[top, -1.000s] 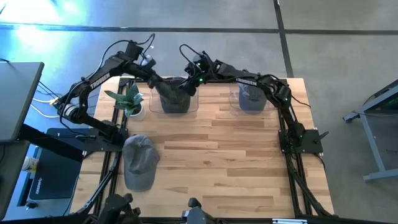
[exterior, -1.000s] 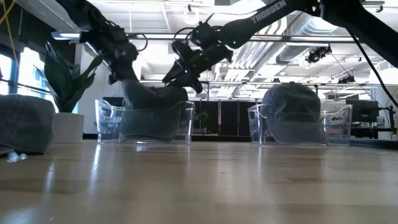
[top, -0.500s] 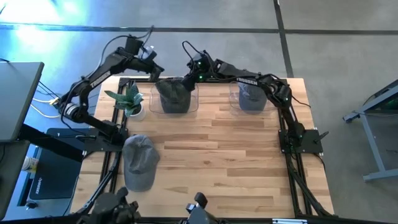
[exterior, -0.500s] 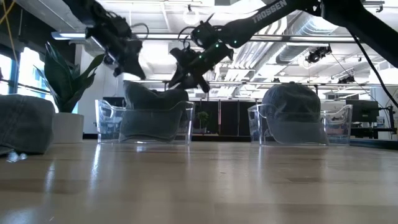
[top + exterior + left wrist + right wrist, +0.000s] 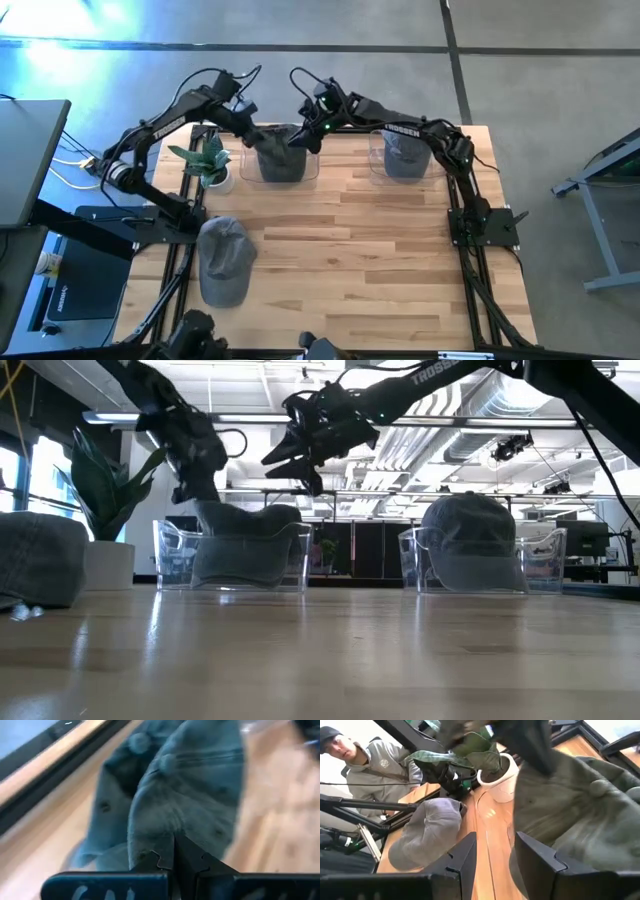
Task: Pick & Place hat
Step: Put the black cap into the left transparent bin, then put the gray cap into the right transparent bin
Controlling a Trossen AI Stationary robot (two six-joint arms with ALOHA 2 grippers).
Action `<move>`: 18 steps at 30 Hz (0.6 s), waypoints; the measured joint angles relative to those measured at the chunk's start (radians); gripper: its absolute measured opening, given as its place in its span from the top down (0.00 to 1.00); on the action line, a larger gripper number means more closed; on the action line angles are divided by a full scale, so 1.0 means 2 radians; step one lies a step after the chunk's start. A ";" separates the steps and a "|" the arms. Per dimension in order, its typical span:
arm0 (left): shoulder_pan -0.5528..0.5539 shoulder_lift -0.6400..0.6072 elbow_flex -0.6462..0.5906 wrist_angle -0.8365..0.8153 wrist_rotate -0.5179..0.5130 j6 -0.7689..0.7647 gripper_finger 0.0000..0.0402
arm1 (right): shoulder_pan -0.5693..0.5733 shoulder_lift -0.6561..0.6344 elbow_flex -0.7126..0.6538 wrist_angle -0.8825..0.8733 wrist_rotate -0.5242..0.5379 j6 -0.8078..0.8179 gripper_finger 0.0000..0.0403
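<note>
The left gripper (image 5: 248,128), fingers pressed together, pushed on the hat (image 5: 281,153) in its bin (image 5: 262,172); the right gripper (image 5: 303,136), fingers spread, hovered above. Press gently, seating the crown.

left wrist view blurred - hat (image 5: 190,795) fills it, brim cut off by the frame edge. clear bin (image 5: 282,160) walls show the hat's lower part in the low view. loose hat (image 5: 40,570) cut off at the frame's left edge. person (image 5: 375,760) partly behind arm tubing - legs hidden.
</note>
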 joint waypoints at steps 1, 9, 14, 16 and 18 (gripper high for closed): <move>0.000 0.006 -0.001 0.009 -0.010 0.000 1.00 | 0.000 0.000 0.000 0.000 0.000 0.002 0.68; 0.001 0.048 -0.006 0.094 -0.042 -0.004 1.00 | 0.003 -0.016 -0.001 -0.017 0.001 0.024 0.68; 0.001 0.028 -0.007 0.101 -0.050 -0.017 1.00 | 0.010 -0.043 -0.001 -0.058 0.017 0.011 0.68; 0.001 0.007 -0.007 0.101 -0.050 -0.018 1.00 | 0.015 -0.054 -0.001 -0.085 0.038 -0.002 0.68; 0.001 -0.019 -0.006 0.099 -0.048 -0.018 1.00 | 0.025 -0.059 -0.001 -0.113 0.058 -0.020 0.68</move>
